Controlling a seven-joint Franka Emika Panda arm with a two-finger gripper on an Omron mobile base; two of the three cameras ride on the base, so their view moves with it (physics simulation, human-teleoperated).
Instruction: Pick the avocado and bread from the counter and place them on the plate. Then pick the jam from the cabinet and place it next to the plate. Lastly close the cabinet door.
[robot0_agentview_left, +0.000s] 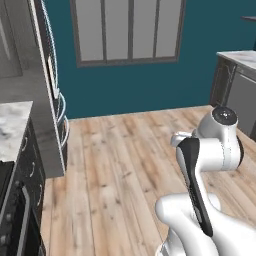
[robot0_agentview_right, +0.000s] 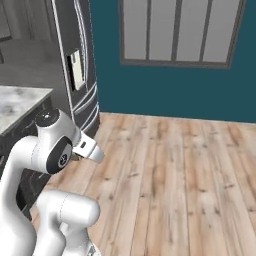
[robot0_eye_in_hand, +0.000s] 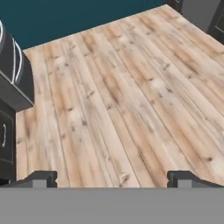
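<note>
My gripper (robot0_eye_in_hand: 112, 179) is open, its two dark fingertips (robot0_eye_in_hand: 41, 178) standing wide apart with nothing between them, and it looks down on bare wooden floor (robot0_eye_in_hand: 118, 96). A corner of the marble counter (robot0_agentview_left: 11, 125) lies at the left edge of the left base view, and the counter (robot0_agentview_right: 20, 102) reappears left of my arm (robot0_agentview_right: 50, 150) in the right base view. The avocado, bread, plate, jam, cabinet and cabinet door are out of view.
A tall dark fridge (robot0_agentview_left: 50, 75) stands left against the teal wall with a window (robot0_agentview_left: 127, 30). Dark drawers (robot0_agentview_left: 27, 170) sit under the counter. Another counter unit (robot0_agentview_left: 237, 80) is at the far right. Open wooden floor (robot0_agentview_left: 125, 165) lies ahead.
</note>
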